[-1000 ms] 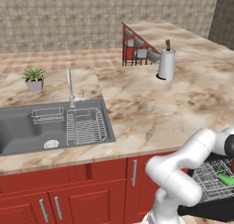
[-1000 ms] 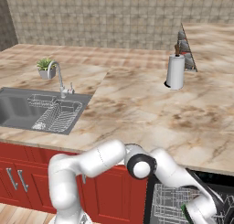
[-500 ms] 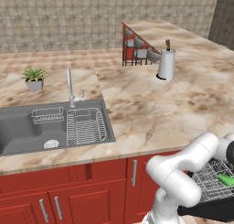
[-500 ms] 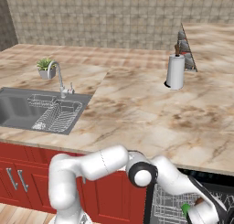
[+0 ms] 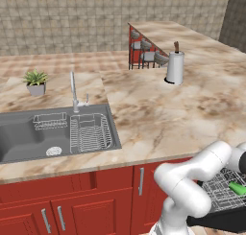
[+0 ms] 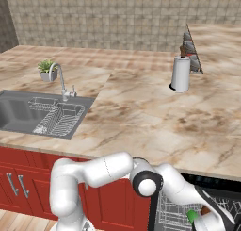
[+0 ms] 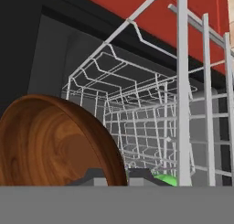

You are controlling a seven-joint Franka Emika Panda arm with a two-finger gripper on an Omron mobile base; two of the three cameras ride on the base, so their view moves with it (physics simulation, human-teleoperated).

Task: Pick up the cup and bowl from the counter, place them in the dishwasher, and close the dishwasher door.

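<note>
Up close, pinched fingers hold the wooden bowl (image 7: 55, 143) inside the dishwasher rack (image 7: 151, 127).

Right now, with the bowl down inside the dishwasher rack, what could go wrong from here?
The wooden bowl hangs tilted on edge in the shut tool, close to the rack wires; it could catch on a wire as it lowers. Released at that tilt, it may roll or tip toward the green cup already in the rack. The arm reaches low over the dishwasher door, so withdrawing could snag the rack.
</note>
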